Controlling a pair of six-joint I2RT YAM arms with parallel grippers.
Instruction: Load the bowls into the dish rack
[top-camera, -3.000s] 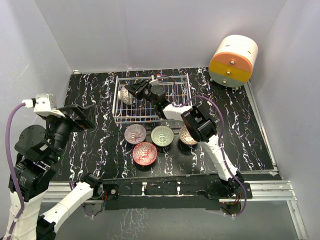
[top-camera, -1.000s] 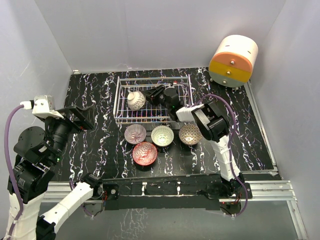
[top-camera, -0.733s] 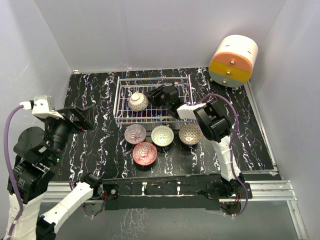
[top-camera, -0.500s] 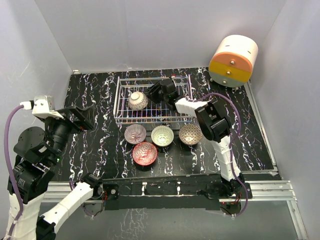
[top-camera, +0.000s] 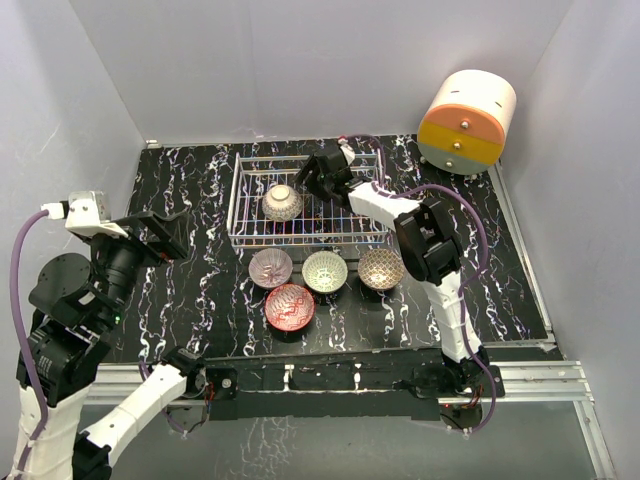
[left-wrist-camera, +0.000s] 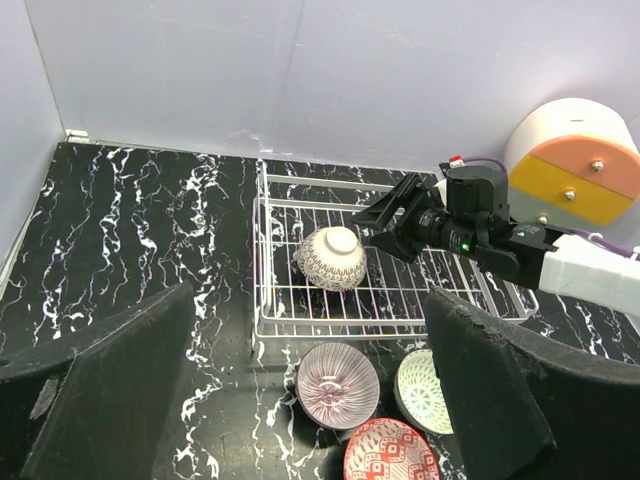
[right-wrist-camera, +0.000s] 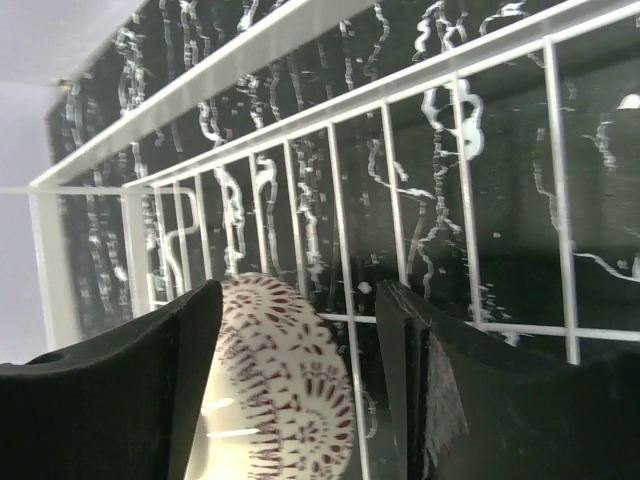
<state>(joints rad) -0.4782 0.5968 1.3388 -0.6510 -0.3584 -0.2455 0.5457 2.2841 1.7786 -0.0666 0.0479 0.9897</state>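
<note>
Black marbled desk (top-camera: 190, 290) with white veins sits inside plain pale walls, and over its far half the right gripper (top-camera: 316, 178) now hangs with its fingers apart and nothing between them, just beside a brown-and-white bowl (top-camera: 282, 202) that it carried clamped three seconds ago. Within the last second the fingers have spread and the arm has drawn back toward the far side of the dish rack (top-camera: 305, 241), leaving the bowl on the grid bottom, in the left half. It rests bottom up, its small foot ring on top, slightly tilted as far as the wrist view shows. By my reckoning that makes one bowl loaded and four left, so the next move should be a reach back to the near row. The rack is thin white wire, rectangular, with low sides and an open grid that lets the dark desk show through. Just in front of it, on the desk, stand a pinkish bowl (top-camera: 271, 267), a pale green bowl (top-camera: 325, 271) and a second brown-and-white bowl (top-camera: 381, 268), with a red bowl (top-camera: 289, 307) nearer the arms; all are round, glossy ceramic, finely patterned inside. The left gripper (top-camera: 160, 232) waits well to the left, spread wide and holding nothing. A round orange-and-cream drawer unit (top-camera: 467, 120) stands at the far right corner
</note>
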